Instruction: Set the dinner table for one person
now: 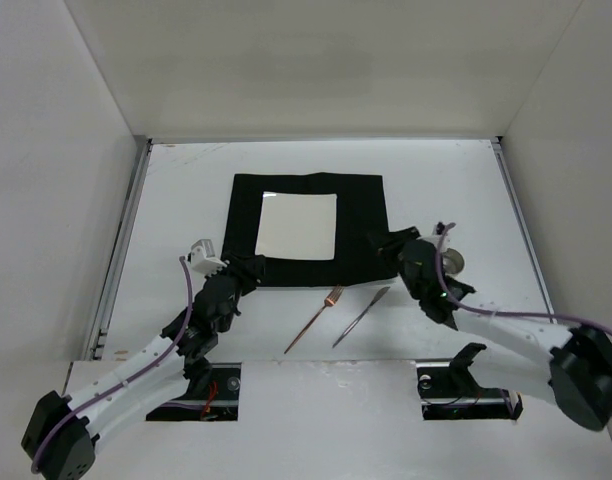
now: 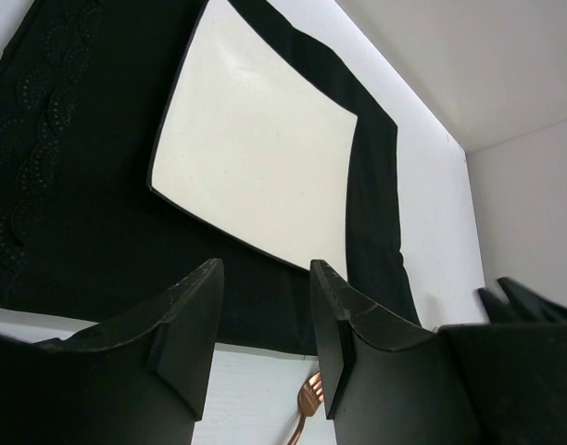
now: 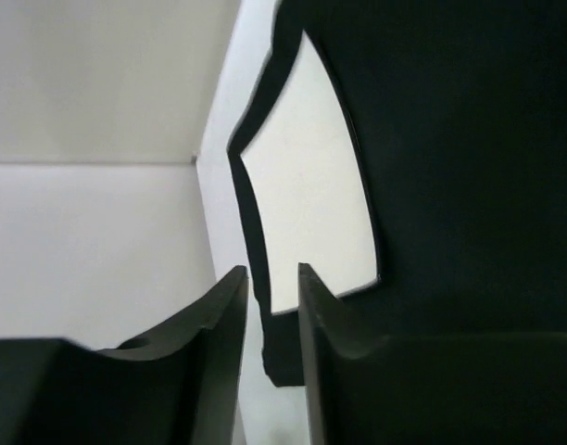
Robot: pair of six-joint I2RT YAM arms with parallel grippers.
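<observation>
**tabletop_tom:** ok so where's everything sitting right now?

**rigwatcher:** The dinner table (image 1: 186, 190) is the big white surface that fills the floor of the white-walled booth. It runs from the arm bases at its near edge to the back wall, with metal rails along its left and right edges. A black cloth mat (image 1: 358, 215) lies around the middle, a bit toward the far edge. A square glossy white plate (image 1: 298, 226) sits on the mat, roughly centred.

**tabletop_tom:** cutlery?

**rigwatcher:** A copper-coloured fork (image 1: 311, 320) and a knife (image 1: 361, 318) lie on the bare table between the mat's near edge and the table's near edge. The fork is left of the knife. They're side by side, not touching, and both slant with their working ends pointing far-right.

**tabletop_tom:** and the arms?

**rigwatcher:** The left gripper (image 2: 265, 273) is at the mat's near-left corner, jaws fairly wide with nothing between them. In the left wrist view the mat, plate and fork tines show past its fingers (image 2: 186, 324). The right gripper (image 3: 272, 278) is at the mat's right edge, jaws only a narrow slot apart and not holding anything. I can't tell if either one touches the cloth. There's also a small round grey thing (image 1: 453, 262) on the table just right of the right wrist, too hidden to make out.
</observation>
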